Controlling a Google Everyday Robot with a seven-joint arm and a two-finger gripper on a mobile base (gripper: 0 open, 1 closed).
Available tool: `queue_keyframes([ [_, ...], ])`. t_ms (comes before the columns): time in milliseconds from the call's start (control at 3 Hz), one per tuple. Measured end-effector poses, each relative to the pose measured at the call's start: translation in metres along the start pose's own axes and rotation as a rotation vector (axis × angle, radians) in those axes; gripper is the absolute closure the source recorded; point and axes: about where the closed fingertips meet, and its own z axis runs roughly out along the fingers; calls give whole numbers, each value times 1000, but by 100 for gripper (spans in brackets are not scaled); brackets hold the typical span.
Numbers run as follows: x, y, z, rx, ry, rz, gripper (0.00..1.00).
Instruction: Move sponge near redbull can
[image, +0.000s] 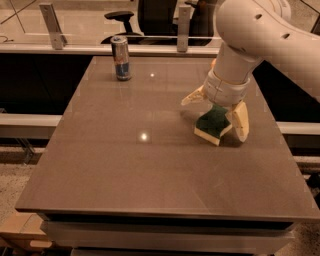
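Note:
The sponge (212, 123), dark green on top with a pale yellow base, lies at the table's right side, a little tilted. My gripper (214, 120) hangs over it with its fingers spread wide. The right finger (241, 121) is against the sponge's right end. The left finger (193, 97) stands apart from the sponge to the upper left. The redbull can (120, 58), silver and blue, stands upright near the table's far left edge, well away from the sponge.
The brown table (125, 165) has its far edge against a rail with two upright posts (52, 22). An office chair (131, 20) stands behind the rail. My white arm (260, 35) reaches in from the upper right.

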Motion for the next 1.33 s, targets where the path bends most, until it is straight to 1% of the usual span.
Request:
queue_keyframes([
  [333,-1,4,2,-14,-3,-28,17],
  [667,0,9,2,-8,-4,-30,41],
  [1333,-1,8,-5,-8,-4,-30,87],
])
